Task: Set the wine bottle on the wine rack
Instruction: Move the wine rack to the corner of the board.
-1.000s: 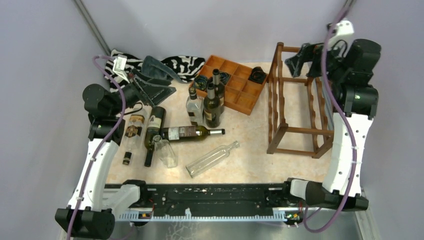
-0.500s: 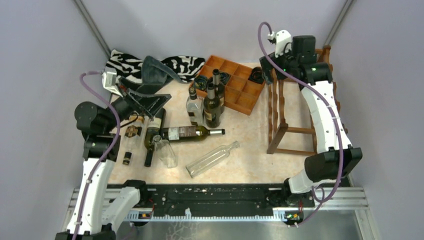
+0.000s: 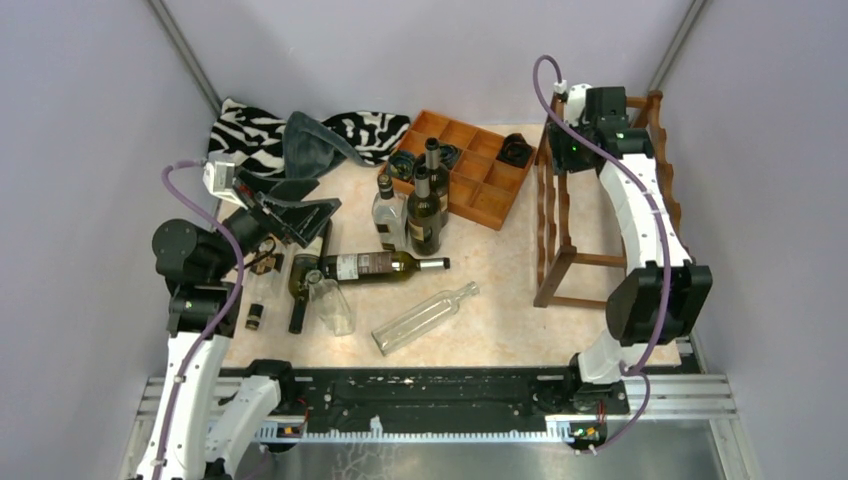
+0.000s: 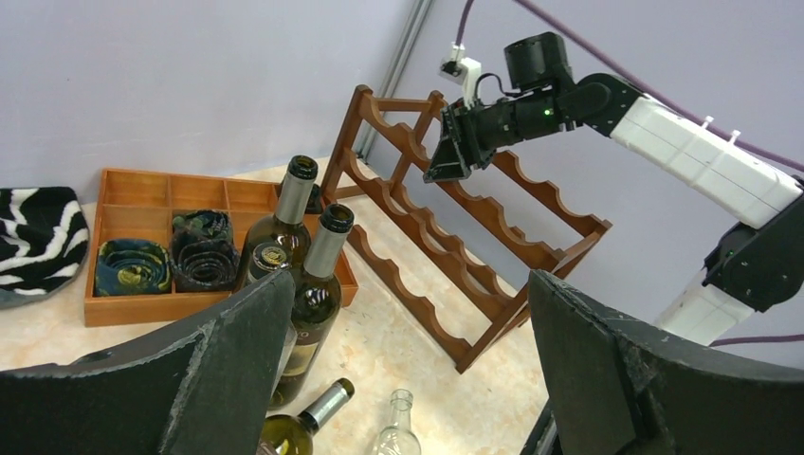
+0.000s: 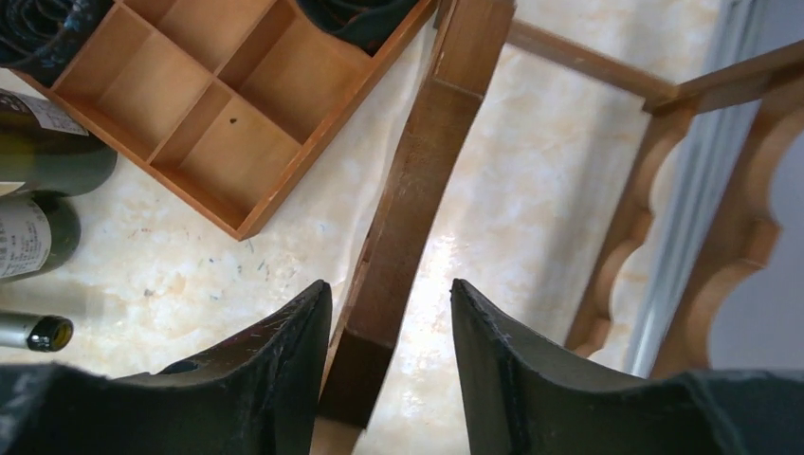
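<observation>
The wine rack [image 3: 600, 260] stands on the right side of the table [image 3: 500, 300], with its far end close to the back wall. The right gripper [image 3: 558, 160] sits at the rack's far left corner, high on the frame. In the right wrist view its jaws are parted and straddle one upright wooden post [image 5: 417, 190] of the rack. The post runs down between the two fingers, nearer the left one, and it is unclear whether either finger touches it.

No bottle is on the rack or in either gripper. A green labelled bottle [image 3: 380, 265] and a clear glass bottle [image 3: 425, 317] lie on their sides mid-table, well left of the rack. Two dark bottles [image 3: 425, 205] stand upright just in front of the orange-brown compartment tray [image 3: 480, 190].

The left gripper [image 3: 328, 193] hangs over the left side of the table, jaws spread wide and holding nothing. A dark bottle [image 3: 305, 270] lies just on its near side. In the left wrist view the upright bottles and the rack [image 4: 446, 248] show in the gap between its fingers.
</observation>
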`<state>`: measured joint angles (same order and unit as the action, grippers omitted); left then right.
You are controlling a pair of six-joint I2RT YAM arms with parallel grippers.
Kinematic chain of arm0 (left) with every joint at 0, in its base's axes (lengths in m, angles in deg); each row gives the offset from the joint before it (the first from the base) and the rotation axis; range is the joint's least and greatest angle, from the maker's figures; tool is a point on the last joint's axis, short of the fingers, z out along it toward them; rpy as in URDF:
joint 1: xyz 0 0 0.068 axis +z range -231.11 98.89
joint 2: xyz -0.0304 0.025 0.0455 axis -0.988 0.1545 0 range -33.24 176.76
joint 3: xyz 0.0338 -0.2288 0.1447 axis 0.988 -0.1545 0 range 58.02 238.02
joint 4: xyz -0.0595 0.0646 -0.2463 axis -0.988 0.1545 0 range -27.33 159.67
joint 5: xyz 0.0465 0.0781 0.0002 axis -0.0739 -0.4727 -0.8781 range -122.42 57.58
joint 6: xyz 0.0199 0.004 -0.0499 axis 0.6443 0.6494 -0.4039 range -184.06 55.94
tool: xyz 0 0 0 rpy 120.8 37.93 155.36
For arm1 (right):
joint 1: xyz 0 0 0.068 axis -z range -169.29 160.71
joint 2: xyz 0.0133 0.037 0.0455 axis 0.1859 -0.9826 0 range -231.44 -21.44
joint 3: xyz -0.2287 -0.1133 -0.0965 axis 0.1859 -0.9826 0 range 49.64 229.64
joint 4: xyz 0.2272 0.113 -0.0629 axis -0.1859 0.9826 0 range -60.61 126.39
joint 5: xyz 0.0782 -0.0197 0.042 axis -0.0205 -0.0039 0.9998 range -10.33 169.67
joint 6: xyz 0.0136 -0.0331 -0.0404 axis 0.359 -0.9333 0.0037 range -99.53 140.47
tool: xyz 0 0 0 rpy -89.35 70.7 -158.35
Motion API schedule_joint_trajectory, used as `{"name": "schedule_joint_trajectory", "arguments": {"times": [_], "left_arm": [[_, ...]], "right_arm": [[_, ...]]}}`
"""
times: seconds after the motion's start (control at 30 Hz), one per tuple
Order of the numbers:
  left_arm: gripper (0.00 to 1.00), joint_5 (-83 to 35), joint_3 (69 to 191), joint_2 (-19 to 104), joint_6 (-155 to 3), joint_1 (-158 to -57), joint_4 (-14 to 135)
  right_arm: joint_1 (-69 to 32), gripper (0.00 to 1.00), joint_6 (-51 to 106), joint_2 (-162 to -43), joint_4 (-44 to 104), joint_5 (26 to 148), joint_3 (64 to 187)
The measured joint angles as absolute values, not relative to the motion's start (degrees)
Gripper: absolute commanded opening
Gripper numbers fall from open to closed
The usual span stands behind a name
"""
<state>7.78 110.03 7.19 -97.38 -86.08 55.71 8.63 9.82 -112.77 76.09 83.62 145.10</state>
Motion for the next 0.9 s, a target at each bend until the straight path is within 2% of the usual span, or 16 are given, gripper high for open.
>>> {"name": "schedule_joint_trajectory", "arguments": {"times": [0.37,0.5,0.67,0.9], "left_arm": [[0.99,7.69,108.02,6.29,-96.45,-86.08,55.64],[0.99,7.69,108.02,6.36,-95.85,-86.08,55.71],[0.99,7.67,108.02,6.27,-95.29,-86.08,55.80],[0.99,7.58,108.02,6.03,-94.43,-86.08,55.91]], "right_arm": [[7.47,0.19,11.13,-115.81,77.27,84.21,144.93],[6.42,0.17,10.52,-116.68,78.62,82.22,146.39],[5.39,0.10,10.67,-118.91,80.20,79.09,149.41],[6.33,0.06,11.56,-120.57,79.48,78.00,151.09]]}}
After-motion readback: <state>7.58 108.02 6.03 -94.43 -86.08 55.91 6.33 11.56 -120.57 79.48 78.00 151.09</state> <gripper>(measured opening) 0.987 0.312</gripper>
